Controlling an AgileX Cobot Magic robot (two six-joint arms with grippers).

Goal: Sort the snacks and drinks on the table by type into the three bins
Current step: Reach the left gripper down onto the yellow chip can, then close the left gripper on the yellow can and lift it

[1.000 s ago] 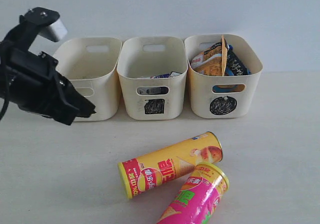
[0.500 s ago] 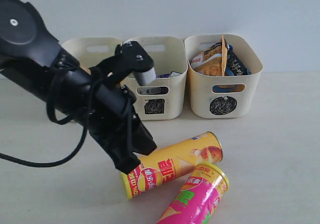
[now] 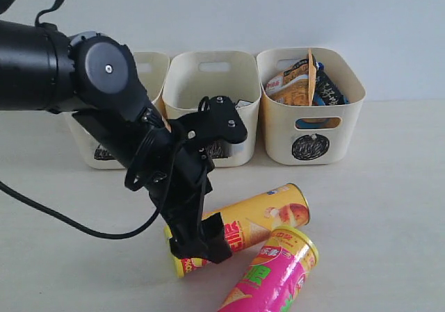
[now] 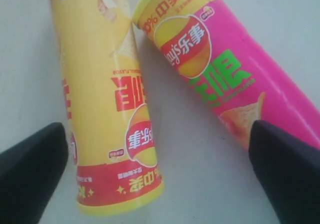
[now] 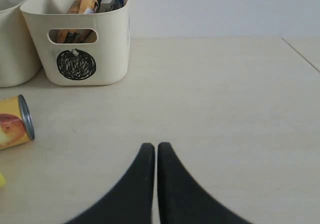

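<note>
As its jaws gape, the left gripper hovers over the yellow tube

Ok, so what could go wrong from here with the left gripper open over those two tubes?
1. The left gripper spans both tubes: one finger sits outside the yellow tube, the other over the pink tube, so closing may pinch or shove the pink one.
2. Both tubes lie on their sides and touch near one end; a nudge could roll either away across the table.
</note>
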